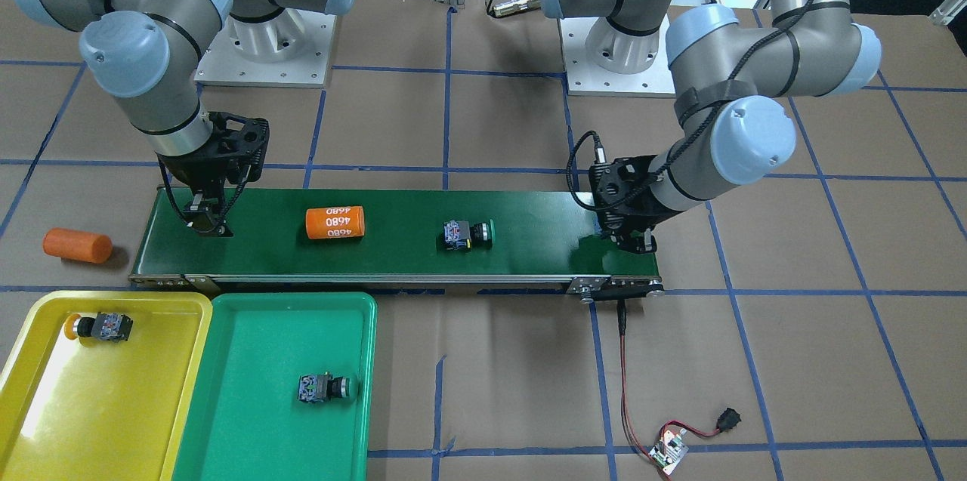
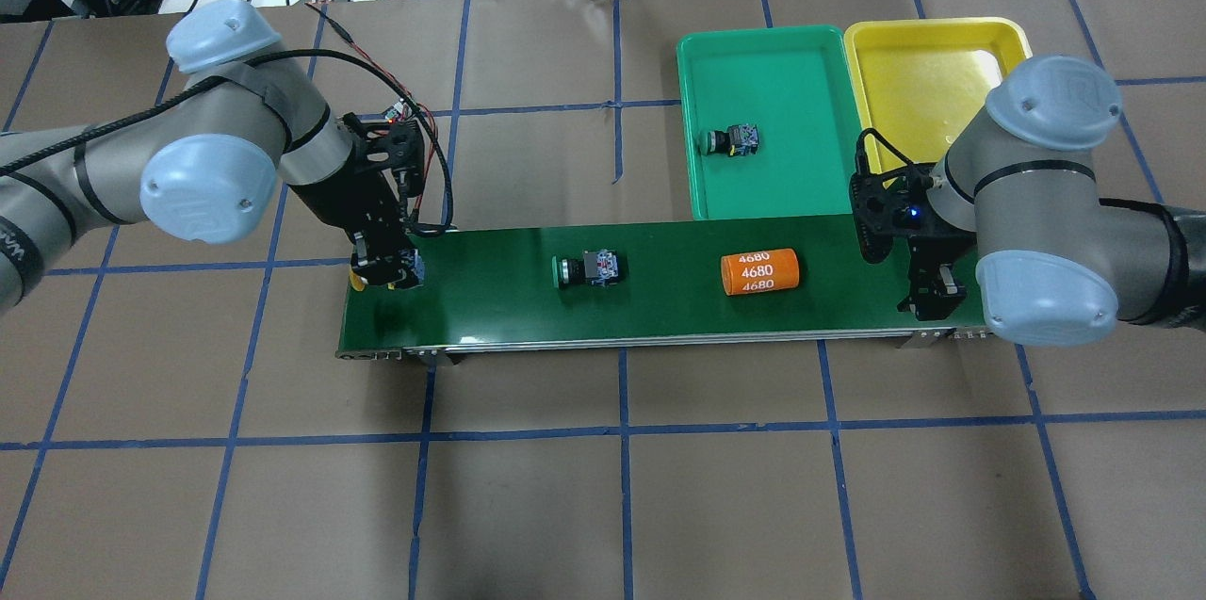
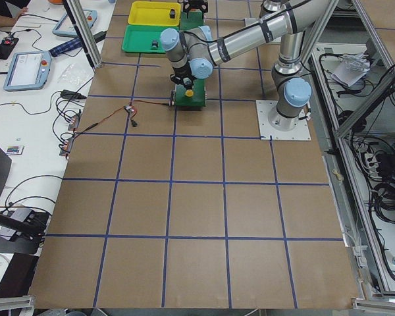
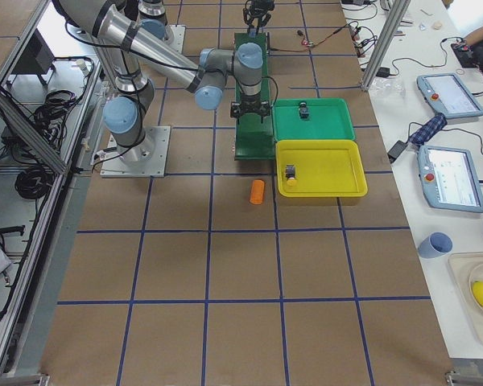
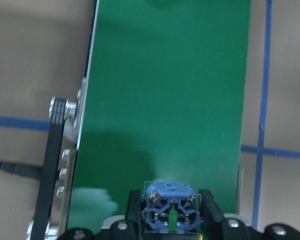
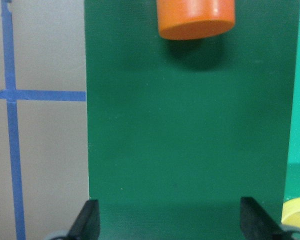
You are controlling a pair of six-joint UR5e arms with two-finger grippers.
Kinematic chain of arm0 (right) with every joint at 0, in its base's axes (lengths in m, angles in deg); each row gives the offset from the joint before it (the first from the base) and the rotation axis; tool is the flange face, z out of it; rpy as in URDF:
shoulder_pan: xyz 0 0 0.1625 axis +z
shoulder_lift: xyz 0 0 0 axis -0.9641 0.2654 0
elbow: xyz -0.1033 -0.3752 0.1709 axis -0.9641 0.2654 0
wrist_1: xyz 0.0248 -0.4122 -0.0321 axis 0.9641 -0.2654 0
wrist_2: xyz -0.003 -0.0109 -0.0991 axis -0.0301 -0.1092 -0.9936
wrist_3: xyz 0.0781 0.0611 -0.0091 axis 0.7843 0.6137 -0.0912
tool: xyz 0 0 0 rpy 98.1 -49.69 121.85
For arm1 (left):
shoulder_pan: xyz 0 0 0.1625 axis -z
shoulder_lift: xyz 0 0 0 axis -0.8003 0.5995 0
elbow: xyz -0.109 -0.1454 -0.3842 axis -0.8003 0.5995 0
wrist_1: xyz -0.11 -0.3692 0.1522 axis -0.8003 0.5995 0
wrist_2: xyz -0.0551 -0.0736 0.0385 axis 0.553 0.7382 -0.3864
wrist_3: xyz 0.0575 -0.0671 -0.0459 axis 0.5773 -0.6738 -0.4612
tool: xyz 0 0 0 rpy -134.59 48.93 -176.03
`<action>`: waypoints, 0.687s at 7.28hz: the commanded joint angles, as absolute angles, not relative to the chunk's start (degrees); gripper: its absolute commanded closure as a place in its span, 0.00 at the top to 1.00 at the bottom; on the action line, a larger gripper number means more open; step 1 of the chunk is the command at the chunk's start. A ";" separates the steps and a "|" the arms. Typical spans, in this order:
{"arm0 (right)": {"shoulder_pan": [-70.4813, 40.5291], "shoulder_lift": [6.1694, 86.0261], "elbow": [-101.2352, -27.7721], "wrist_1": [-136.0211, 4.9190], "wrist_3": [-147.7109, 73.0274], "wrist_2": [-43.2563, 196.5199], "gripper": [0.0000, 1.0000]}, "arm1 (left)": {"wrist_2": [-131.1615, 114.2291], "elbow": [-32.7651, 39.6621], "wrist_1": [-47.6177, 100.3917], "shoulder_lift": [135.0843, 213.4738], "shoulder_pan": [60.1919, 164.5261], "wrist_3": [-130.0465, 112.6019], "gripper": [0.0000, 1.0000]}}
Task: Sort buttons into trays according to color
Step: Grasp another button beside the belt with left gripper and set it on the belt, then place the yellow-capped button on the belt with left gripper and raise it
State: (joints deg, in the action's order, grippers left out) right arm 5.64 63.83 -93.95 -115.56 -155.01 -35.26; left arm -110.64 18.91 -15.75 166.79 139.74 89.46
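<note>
Gripping the yellow button (image 5: 170,206) by its blocky body, the left gripper (image 2: 384,268) points down, clamped on it, over the left end of the conveyor belt (image 2: 660,317); if your grip loosens, it may tumble off that end. The right gripper (image 6: 170,220) hangs wide open and empty over the right end, near the orange cylinder (image 2: 760,271).

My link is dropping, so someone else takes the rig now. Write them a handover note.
Left gripper: shut on a yellow button, at one end of the belt.
Right gripper: open, empty, over the belt's other end.
Done: one yellow button in the yellow tray, one green button in the green tray.
Left: held yellow button to the yellow tray; green button on the belt to the green tray. The orange cylinder on the belt is not a button.
</note>
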 commanded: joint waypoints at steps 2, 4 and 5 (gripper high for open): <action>5.64 63.83 -94.03 -115.63 -155.18 -35.34 1.00 | -110.77 20.93 -21.05 167.42 144.83 85.38 0.00; 5.64 63.83 -93.94 -115.54 -155.18 -35.25 1.00 | -110.77 23.48 -27.01 167.95 144.83 85.12 0.99; 5.64 63.83 -94.03 -115.54 -155.18 -35.25 1.00 | -110.94 23.40 -28.27 166.65 144.75 85.02 1.00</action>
State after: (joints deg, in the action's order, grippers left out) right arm 5.64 63.83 -94.00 -115.55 -155.18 -35.28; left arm -110.81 22.88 -25.61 167.34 144.76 85.31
